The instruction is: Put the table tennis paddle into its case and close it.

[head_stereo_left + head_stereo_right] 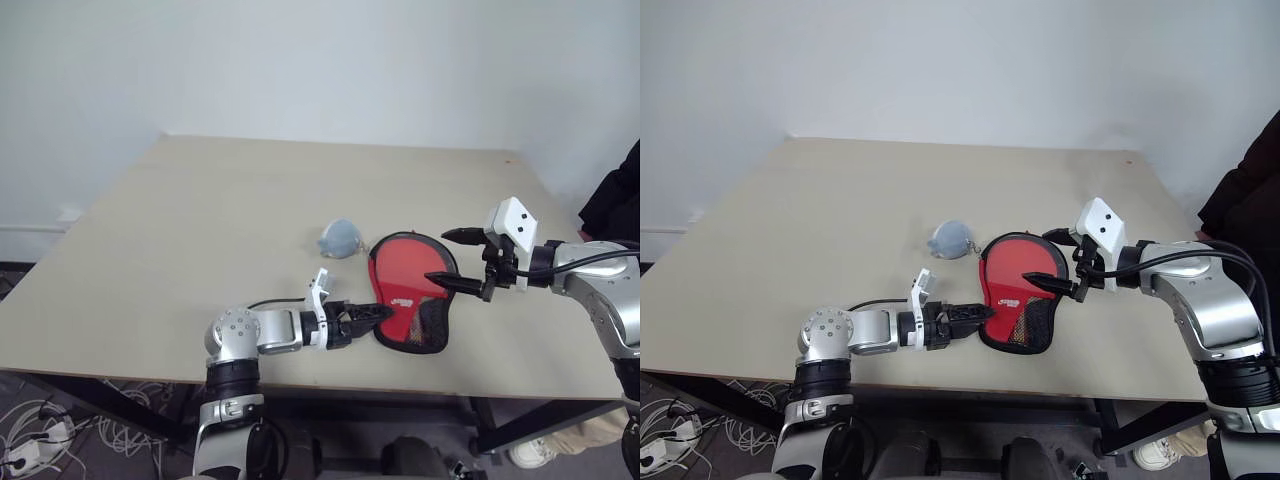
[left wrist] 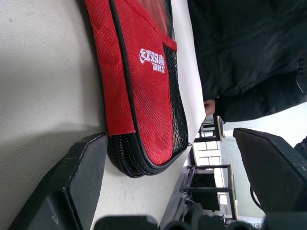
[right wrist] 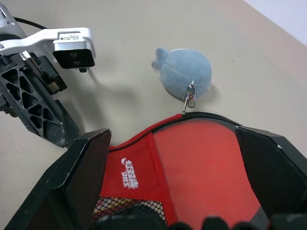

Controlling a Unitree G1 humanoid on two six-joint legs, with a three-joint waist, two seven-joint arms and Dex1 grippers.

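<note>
The case (image 1: 410, 295) lies flat on the pale table (image 1: 200, 230), near the front edge and toward the robot's right. Through its clear side the red face of the table tennis paddle (image 3: 201, 158) shows, so the paddle sits inside the case. The left gripper (image 1: 375, 313) points across the table at the case's near rim, its two black fingers spread apart; in the left wrist view one finger (image 2: 72, 182) is just beside the zip edge of the case, while the other stands off past the table edge. The right gripper (image 1: 450, 258) hangs above the far side of the case with its fingers also spread wide, one on either side of the red face in the right wrist view, apart from the fabric. A small blue-grey plush toy rests just beyond the case, joined to its rim by a metal clip (image 3: 190, 97). The red panel bears a white logo (image 2: 152, 60) with the letters "DHS" beneath some characters too small to read.
</note>
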